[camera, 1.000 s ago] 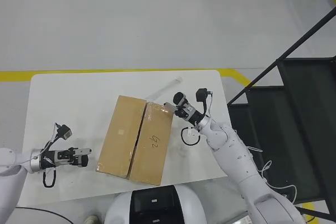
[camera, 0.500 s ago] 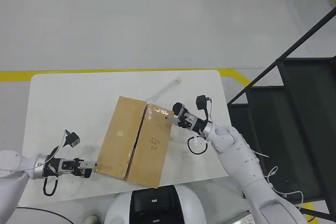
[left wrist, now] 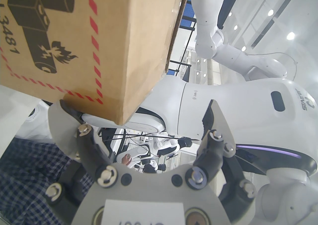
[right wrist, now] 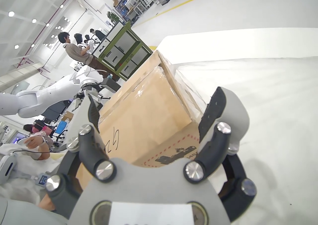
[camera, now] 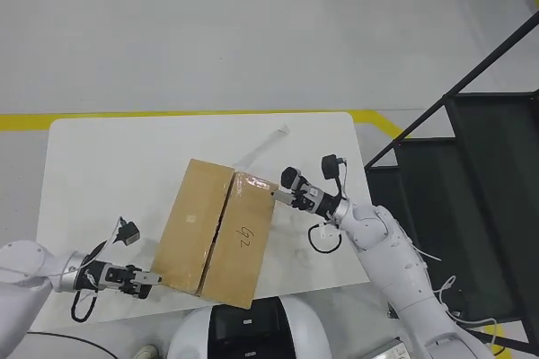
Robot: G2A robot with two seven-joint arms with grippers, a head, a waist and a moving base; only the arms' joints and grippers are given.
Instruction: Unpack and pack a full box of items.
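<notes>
White table [camera: 90, 170], centre: taped box [camera: 217, 229], askew, unopened; left gripper [camera: 150, 281] and right gripper [camera: 278, 194], jaws open, at opposite corners; step apparently positioning the box, next likely opening its flaps.

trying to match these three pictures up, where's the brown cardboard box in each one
Top view: the brown cardboard box lies slantwise in the middle of the white table.
Left wrist view: the box's printed side, one corner right by the left claw.
Right wrist view: its taped top, near corner at the right claw.
Shared landmark: the handwritten mark on the top flap, seen in the top and right wrist views.
</notes>
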